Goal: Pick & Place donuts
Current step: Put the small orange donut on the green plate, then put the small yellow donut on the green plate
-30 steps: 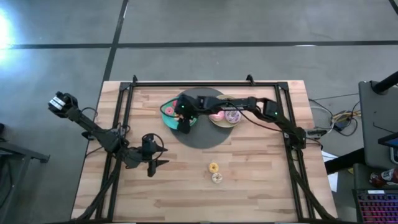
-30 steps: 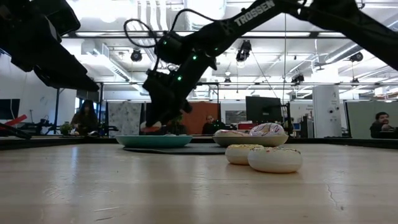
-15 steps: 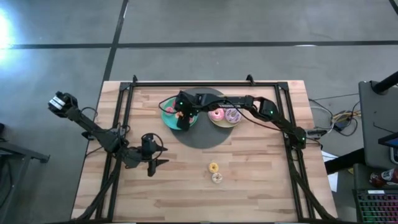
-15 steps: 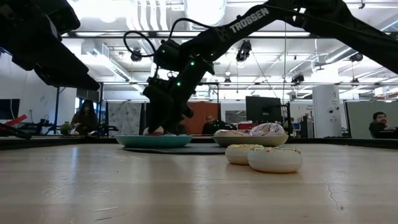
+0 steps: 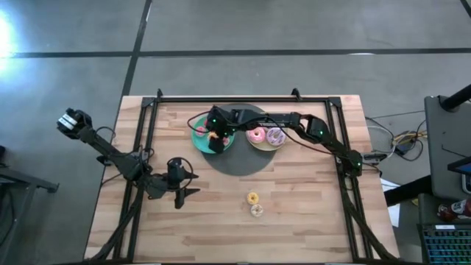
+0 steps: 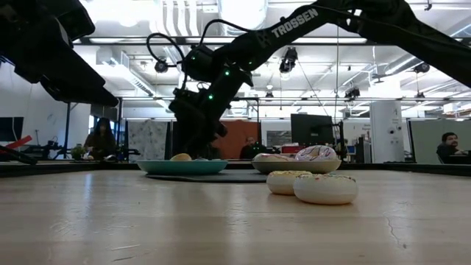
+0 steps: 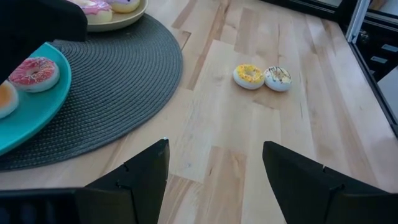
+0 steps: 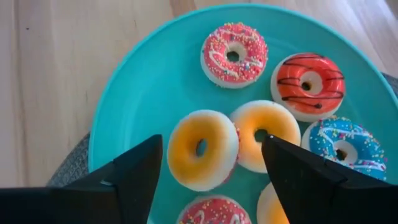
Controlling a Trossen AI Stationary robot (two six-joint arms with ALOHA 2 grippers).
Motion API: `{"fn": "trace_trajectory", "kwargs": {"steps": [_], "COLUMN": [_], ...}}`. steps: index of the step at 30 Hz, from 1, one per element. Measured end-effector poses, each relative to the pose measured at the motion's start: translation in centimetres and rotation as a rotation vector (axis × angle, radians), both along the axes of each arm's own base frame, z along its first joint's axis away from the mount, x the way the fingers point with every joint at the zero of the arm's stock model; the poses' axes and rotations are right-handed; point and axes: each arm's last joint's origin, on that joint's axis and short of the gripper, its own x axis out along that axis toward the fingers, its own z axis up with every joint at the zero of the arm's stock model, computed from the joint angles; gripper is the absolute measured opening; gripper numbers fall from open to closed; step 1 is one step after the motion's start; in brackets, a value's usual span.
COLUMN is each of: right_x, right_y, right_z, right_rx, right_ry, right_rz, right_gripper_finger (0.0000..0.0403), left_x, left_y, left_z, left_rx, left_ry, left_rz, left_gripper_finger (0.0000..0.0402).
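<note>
A teal plate [image 8: 143, 93] on the dark round mat [image 5: 239, 158] holds several tiny donuts: pink [image 8: 234, 55], red [image 8: 309, 85], blue [image 8: 341, 144] and two orange ones [image 8: 202, 149] [image 8: 264, 135] that lie side by side. My right gripper [image 8: 211, 168] hangs open just above them, one finger on either side of the nearer orange donut and apart from it. The beige plate [image 5: 266, 146] carries a pink donut [image 5: 256, 135] and a lilac donut [image 5: 275, 136]. Two tiny donuts [image 5: 252, 198] [image 5: 256, 210] lie on the bare wood. My left gripper [image 7: 214, 168] waits open at the table's left.
A black metal frame [image 5: 147, 147] runs around the tabletop. Bare wood lies between the mat and the table's near edge, apart from the two loose donuts [image 6: 325, 188]. People sit in the room behind the table [image 6: 450, 147].
My right gripper has let go of an orange donut. In the low view that donut was under its fingers a second ago, and it now lies on the teal plate with the gripper still above it.
</note>
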Motion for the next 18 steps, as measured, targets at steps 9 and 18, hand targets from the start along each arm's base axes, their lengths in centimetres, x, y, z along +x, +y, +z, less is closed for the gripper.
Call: {"fn": "trace_trajectory", "kwargs": {"steps": [9, 18], "right_x": [-0.1, -1.3], "right_y": [0.2, 0.7], "right_z": [0.6, 4.6], "right_rx": [-0.009, -0.035], "right_ry": [-0.001, -0.018], "right_rz": [0.013, 0.039], "right_gripper_finger": [0.0283, 0.0274], "left_x": [0.0, 0.0], "left_y": [0.0, 0.3], "left_z": [0.0, 0.1], "left_rx": [-0.008, 0.065], "left_ry": [-0.007, -0.033], "left_rz": [0.010, 0.074], "left_gripper_finger": [0.0234, 0.0234]}}
